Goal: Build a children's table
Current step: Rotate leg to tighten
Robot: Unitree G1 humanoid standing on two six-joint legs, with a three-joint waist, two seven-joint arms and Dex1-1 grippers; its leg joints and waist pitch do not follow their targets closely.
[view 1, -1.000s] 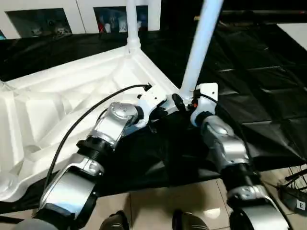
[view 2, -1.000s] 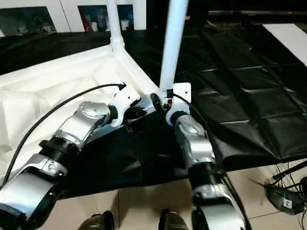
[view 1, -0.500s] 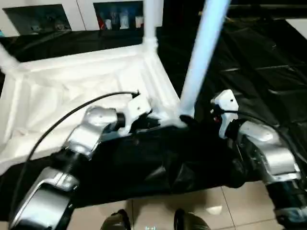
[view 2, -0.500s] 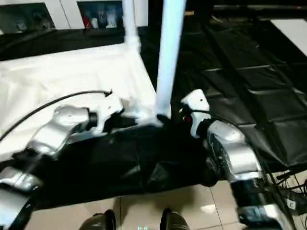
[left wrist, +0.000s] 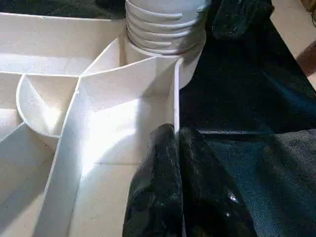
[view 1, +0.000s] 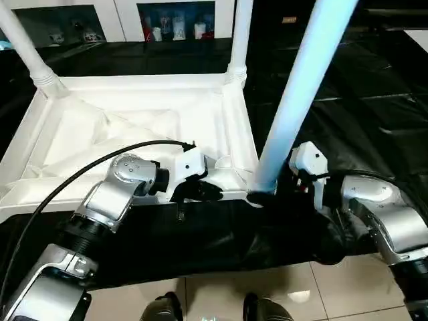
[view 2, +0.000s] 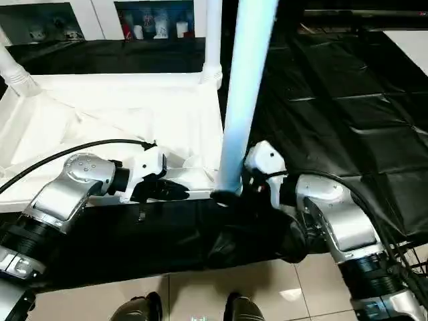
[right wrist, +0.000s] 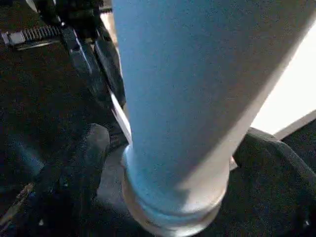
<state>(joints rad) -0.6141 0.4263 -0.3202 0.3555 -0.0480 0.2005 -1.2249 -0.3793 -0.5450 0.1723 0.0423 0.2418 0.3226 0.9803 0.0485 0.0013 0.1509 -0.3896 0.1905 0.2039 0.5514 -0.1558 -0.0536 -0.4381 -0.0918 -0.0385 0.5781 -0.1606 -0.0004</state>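
Three legs stand in the upturned table top (view 1: 127,114), which lies ribs-up on the black sheet (view 1: 374,100): two far legs (view 1: 239,33) at the back corners and the near leg (view 1: 301,93) rising from the front corner socket (left wrist: 165,47) between your two arms. Your right gripper (right wrist: 163,163) has its two black fingers (right wrist: 74,173) spread wide around the base of that near leg, one on each side; I cannot tell whether they press on it. Your left gripper (left wrist: 177,173) is pinched closed on the thin rim wall of the top, just beside the socket.

You look to be seating this leg, so keep the left pinch firm to stop the top from sliding or lifting. Before you tighten or release with the right, check that the ribbed collar sits evenly in the socket all round and that the leg is not leaning. Turn about the leg's own axis, never sideways, since a long tube levers hard on a plastic socket. The fourth corner's state I cannot judge.
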